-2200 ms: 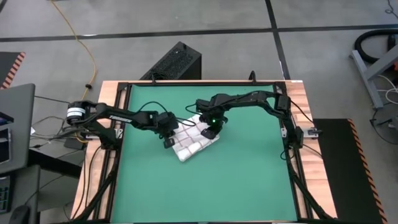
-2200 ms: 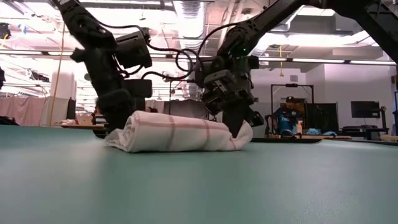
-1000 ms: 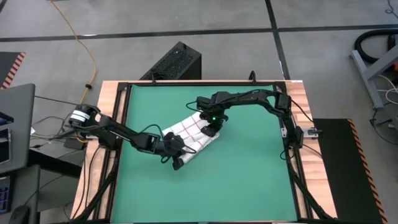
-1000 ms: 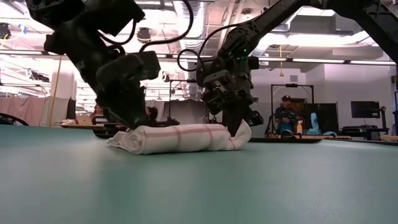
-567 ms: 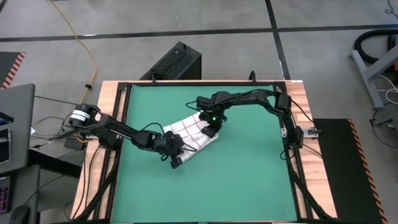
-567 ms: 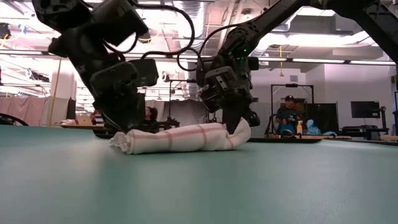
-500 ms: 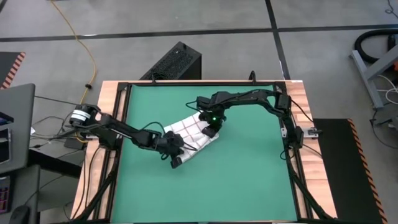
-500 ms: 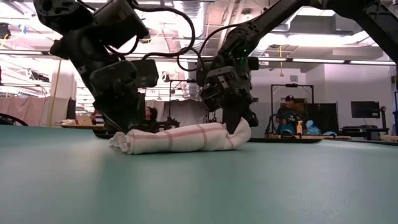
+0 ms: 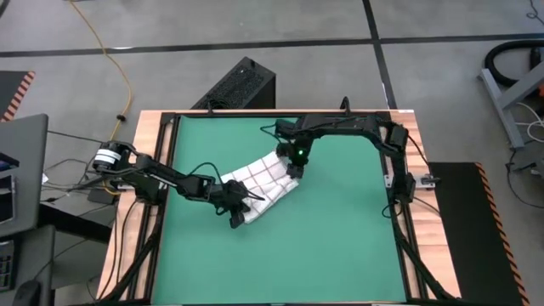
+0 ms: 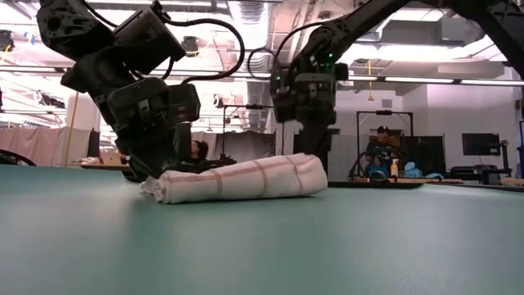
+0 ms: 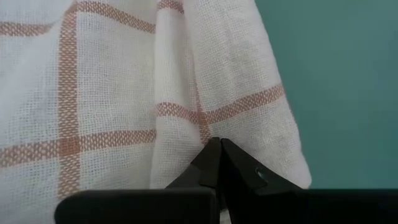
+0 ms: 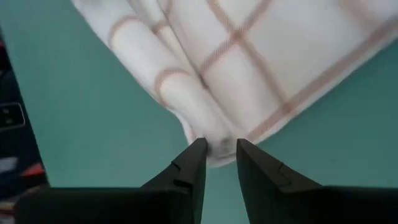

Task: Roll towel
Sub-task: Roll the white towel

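My left pincer point(image 9: 239, 216) is pinched fully closed, its tips pressed against the near left end of the towel point(image 9: 262, 184); no cloth shows between the tips. My right pincer point(image 9: 293, 170) hangs just above the towel's far right end, fingers point(image 12: 189, 167) parted a little, with nothing between them. The towel, white with thin red check lines, lies rolled in a loose diagonal bundle near the middle of the green mat point(image 9: 340, 246) that covers the worktop point(image 9: 411, 136).
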